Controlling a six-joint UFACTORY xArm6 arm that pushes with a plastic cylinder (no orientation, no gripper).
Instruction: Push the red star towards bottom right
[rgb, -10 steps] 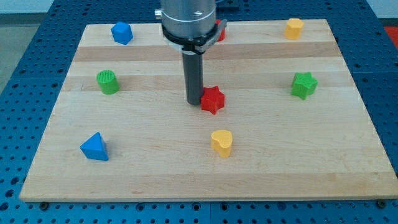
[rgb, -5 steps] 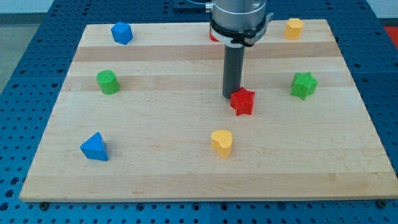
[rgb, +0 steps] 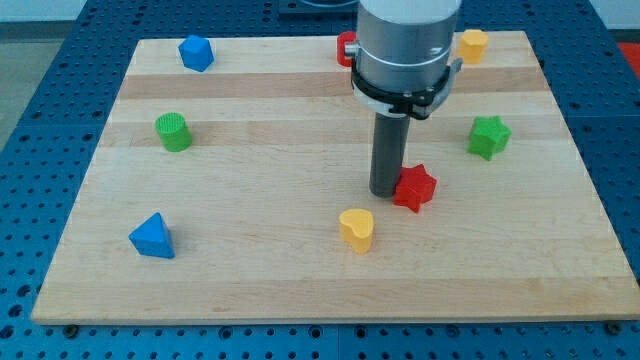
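Note:
The red star (rgb: 415, 188) lies on the wooden board (rgb: 250, 280), a little right of the middle. My tip (rgb: 385, 192) stands on the board right against the star's left side, touching it. The rod rises straight up from there into the grey arm body, which hides part of the board behind it.
A yellow heart-like block (rgb: 357, 229) lies just below and left of my tip. A green star (rgb: 488, 137) is at the right. A yellow block (rgb: 472, 45) and a red block (rgb: 346, 48) sit at the top. A blue block (rgb: 196, 52), green cylinder (rgb: 173, 132) and blue triangle (rgb: 152, 237) are on the left.
My tip and the red star have moved together to the right and down the view, from the board's middle toward the lower right. The other blocks have not moved.

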